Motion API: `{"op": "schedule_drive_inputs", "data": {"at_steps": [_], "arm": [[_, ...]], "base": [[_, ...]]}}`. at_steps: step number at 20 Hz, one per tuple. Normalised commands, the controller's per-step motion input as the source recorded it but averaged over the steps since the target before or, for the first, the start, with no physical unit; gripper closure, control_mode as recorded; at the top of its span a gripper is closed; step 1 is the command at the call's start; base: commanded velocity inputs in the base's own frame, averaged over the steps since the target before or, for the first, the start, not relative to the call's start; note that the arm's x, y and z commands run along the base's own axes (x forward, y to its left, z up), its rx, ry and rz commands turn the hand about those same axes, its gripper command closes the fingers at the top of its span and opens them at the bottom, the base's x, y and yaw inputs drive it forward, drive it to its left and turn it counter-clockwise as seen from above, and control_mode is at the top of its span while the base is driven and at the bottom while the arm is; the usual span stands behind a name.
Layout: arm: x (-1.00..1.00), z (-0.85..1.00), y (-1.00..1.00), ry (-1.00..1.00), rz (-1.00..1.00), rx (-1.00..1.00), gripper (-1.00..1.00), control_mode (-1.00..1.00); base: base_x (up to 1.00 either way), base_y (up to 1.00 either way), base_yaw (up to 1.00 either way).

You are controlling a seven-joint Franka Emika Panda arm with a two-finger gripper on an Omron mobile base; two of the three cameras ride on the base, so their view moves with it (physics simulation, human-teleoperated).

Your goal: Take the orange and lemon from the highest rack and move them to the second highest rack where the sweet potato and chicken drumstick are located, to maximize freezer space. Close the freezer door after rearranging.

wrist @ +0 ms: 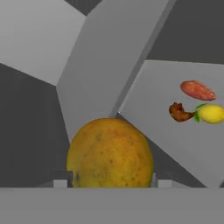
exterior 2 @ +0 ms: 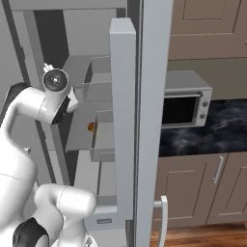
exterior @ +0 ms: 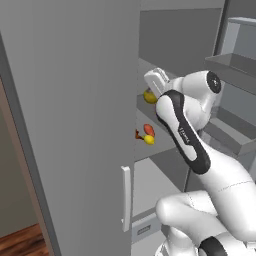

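Observation:
The orange (wrist: 109, 153), a dull yellow-orange ball, sits between my gripper (wrist: 109, 183) fingertips (wrist: 61, 183), which press on both its sides. From the left base, the gripper (exterior: 152, 89) reaches into the open freezer and holds the orange (exterior: 149, 96) at the front of the highest rack (exterior: 145, 111). On the second highest rack (wrist: 175, 144) below lie the lemon (wrist: 211, 113), the sweet potato (wrist: 197, 90) and the chicken drumstick (wrist: 179, 112), close together. They show again as the lemon (exterior: 149, 140), sweet potato (exterior: 148, 129) and drumstick (exterior: 137, 134).
The freezer door (exterior: 75, 125) stands open on the right, with its white handle (exterior: 126, 197) low down. Door shelves (exterior: 235, 65) jut out on the right of the opening. A microwave (exterior 2: 185, 103) sits on the dark counter (exterior 2: 212, 132) beyond the freezer.

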Motion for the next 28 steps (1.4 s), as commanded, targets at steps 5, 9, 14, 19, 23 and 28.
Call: {"op": "schedule_drive_inputs", "data": {"at_steps": [5, 9, 14, 19, 23, 28], "arm": [[-0.75, -0.65, -0.09, 0.04, 0.00, -0.02, 1.00, -1.00], [-0.27, -0.62, -0.10, 0.19, 0.00, -0.02, 1.00, -1.00], [0.01, -0.44, -0.05, 0.11, -0.05, -0.01, 1.00, -1.00], [0.25, -0.33, -0.02, 0.04, -0.13, 0.00, 1.00, -1.00], [0.39, -0.27, -0.02, 0.13, -0.08, 0.00, 1.00, -1.00], [0.52, -0.26, -0.13, 0.16, 0.00, 0.00, 1.00, -1.00]], "base": [[0.00, 0.00, 0.00], [0.00, 0.00, 0.00], [0.00, 0.00, 0.00], [0.00, 0.00, 0.00], [0.00, 0.00, 0.00], [0.00, 0.00, 0.00]]}}
